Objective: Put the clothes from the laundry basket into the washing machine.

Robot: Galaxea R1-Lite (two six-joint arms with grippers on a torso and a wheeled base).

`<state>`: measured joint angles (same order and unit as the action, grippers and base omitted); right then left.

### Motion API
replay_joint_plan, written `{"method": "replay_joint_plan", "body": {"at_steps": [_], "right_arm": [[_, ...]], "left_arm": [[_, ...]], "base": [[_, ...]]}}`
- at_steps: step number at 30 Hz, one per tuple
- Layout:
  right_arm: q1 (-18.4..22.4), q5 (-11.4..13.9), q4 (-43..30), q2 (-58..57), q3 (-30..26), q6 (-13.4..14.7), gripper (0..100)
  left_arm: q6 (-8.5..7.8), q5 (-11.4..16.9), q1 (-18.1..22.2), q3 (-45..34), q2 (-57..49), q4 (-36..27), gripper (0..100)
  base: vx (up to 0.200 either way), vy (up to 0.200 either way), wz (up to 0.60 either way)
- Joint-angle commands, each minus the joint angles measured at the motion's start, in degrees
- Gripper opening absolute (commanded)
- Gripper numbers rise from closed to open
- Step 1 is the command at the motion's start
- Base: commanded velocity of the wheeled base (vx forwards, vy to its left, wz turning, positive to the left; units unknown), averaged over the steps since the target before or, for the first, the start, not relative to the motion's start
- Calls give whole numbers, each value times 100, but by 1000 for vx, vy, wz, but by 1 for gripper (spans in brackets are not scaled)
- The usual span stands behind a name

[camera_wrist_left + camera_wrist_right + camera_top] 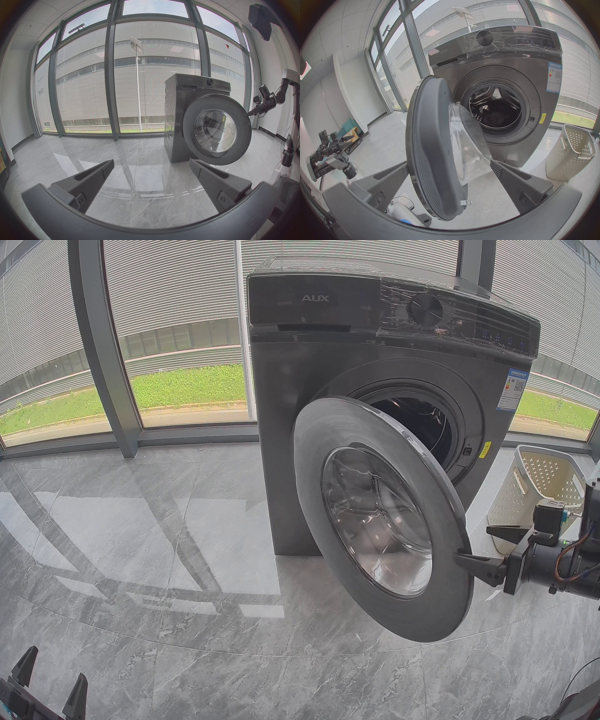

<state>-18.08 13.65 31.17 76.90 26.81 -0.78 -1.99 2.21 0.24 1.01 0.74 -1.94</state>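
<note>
Front-loading washing machine (387, 427) at centre of the head view, round door (312, 490) standing wide open, hinged at the opening's 9 o'clock side. At the door's 3 o'clock edge, right gripper (475, 545) with fingers spread, straddling the rim without clamping it, holding nothing. Low at 8 o'clock of the head view, left gripper (50, 680) wide open and empty.

In the drum (515, 93), dark clothes (495, 115) lying in a heap. Cream laundry basket (537, 490) on the floor (156, 565) at 3 o'clock of the machine, just beside it. No clothes seen in the part that shows.

Likely step in hand: shutting the door. Door judged stiff and fairly heavy, swinging on its hinge. Glass bowl (375, 521) smooth and slippery, so best pushed or pinched at the rim opposite the hinge, not on the glass. Clothes judged soft, limp and light. Any stragglers best pinched at a bunched fold.
</note>
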Motion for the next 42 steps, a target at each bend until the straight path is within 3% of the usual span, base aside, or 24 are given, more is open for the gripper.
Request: {"method": "replay_joint_plan", "body": {"at_steps": [1, 5, 8, 16, 21, 23, 27, 28, 30, 31, 32, 35, 38, 42], "right_arm": [[630, -161, 12, -254, 70, -36, 100], [1571, -258, 21, -492, 61, -379, 100], [1975, -258, 214, -509, 44, -432, 100], [2660, -276, 565, -527, -299, -449, 100], [2704, -249, 970, -641, -773, -599, 100], [2599, -214, 820, -905, -967, -880, 100], [2274, -91, 398, -1107, -1178, -968, 100], [1852, 94, 47, -1212, -1310, -959, 100], [1404, 234, -278, -1300, -1380, -933, 100], [1404, 234, -278, -1300, -1380, -933, 100], [1052, 349, -428, -1309, -1441, -889, 100], [604, 603, -419, -1230, -1450, -590, 100], [147, 762, -313, -1186, -1345, -54, 100], [-372, 762, 170, -1186, -1266, 623, 100]], "left_arm": [[-3, -1, 2, -101, -74, 0, 100], [-12, -1, 2, -101, -74, -8, 100], [-12, -1, 2, -101, -74, 0, 100], [-56, -10, 2, -101, -74, 0, 100], [-39, -1, 2, -101, -74, 0, 100], [-39, -1, 2, -101, -74, 0, 100], [-30, -1, 2, -101, -74, 0, 100], [-30, -1, 2, -101, -74, 0, 100], [-30, -1, 2, -101, -74, 0, 100], [-30, -1, 2, -101, -74, 0, 100], [-39, -1, 2, -101, -74, 0, 100], [-47, -1, 2, -101, -74, 0, 100], [-47, -1, 2, -101, -74, 0, 100], [-109, 8, 11, -101, -74, 0, 100]], "base": [[0, 0, 0], [0, 0, 0], [0, 0, 0], [0, 0, 0], [0, -160, 0], [0, -200, 0], [0, -200, 0], [0, -200, 0], [0, -200, 0], [0, -200, 0], [0, -200, 0], [0, 0, 0], [0, 0, 0], [0, 0, 0]]}}
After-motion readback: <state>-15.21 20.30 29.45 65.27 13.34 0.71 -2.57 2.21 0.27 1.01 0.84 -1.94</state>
